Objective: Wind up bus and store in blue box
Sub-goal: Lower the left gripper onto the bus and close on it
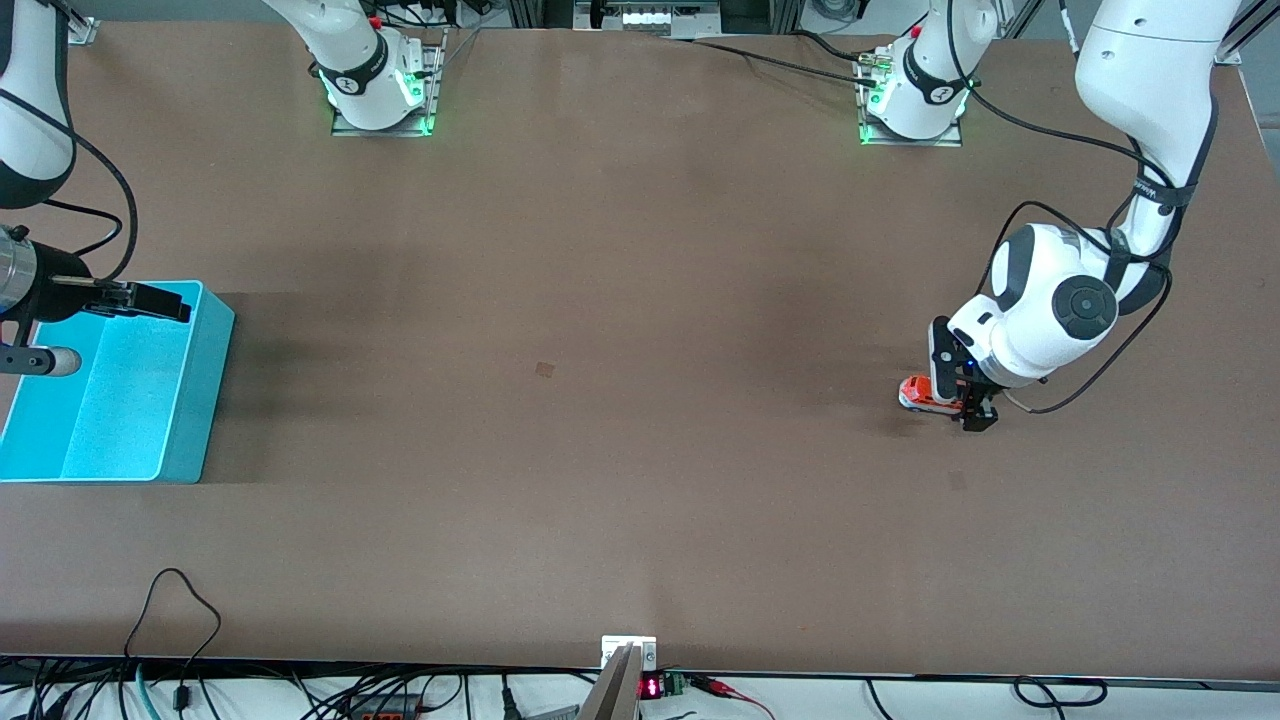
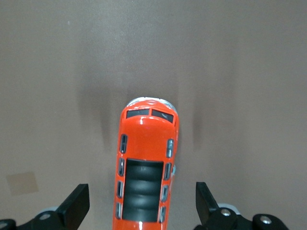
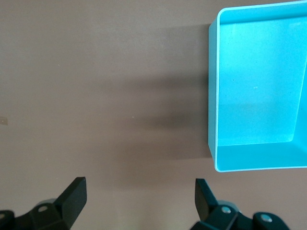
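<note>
The orange bus with dark roof windows stands on the brown table at the left arm's end. My left gripper is down around it and open. In the left wrist view the bus lies between the two black fingers, with a gap on each side, so nothing grips it. The blue box sits at the right arm's end of the table and is empty. My right gripper hangs open in the air by the box, holding nothing. In the right wrist view the box shows beside that gripper.
The two arm bases stand along the table edge farthest from the front camera. A small tan patch marks the middle of the table. A cable loops over the edge nearest the camera.
</note>
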{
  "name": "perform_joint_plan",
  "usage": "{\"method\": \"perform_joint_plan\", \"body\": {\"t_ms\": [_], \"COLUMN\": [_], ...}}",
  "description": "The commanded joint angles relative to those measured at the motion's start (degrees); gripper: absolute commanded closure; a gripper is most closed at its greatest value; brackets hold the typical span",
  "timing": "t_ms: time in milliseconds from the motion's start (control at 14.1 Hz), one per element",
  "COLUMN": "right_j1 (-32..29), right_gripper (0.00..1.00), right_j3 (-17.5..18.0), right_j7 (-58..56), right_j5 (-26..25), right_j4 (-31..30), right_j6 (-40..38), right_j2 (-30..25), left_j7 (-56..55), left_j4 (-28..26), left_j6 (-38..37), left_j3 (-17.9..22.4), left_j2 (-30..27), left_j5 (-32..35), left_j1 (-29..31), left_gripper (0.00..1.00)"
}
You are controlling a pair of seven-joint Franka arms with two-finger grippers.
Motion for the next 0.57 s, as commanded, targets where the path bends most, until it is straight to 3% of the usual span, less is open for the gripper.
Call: {"method": "perform_joint_plan", "body": {"t_ms": [0,71,213,496], "right_j1": [-0.2,-0.2,-0.2,-0.1], "right_gripper": [0.00,0.00,0.00,0.00], "right_j3": [0.1,0.1,0.1,0.1], "right_j7": [-0.4,-0.6,-0.6,-0.7], "right_j5": [-0.3,-0.4,-0.3,-0.3], "right_j4": [-0.3,-0.3,-0.3,-0.3], "right_j6": [-0.3,-0.5,-0.5,-0.5], "right_j2": [-0.4,-0.4,-0.4,-0.4], "left_j7": [0.6,0.4,0.1,-6.8], "left_j4": [-0.3,-0.3,-0.3,-0.4], "left_j6": [1.6,1.6,1.5,1.0], "left_j3": [-0.2,-0.3,-0.3,-0.3], "left_j2": [0.6,0.5,0.5,0.6], "left_j5": [0.8,0.8,0.8,0.4], "left_j1": [0.1,0.1,0.2,0.0], "left_gripper": [0.30,0.51,0.73,0.78]}}
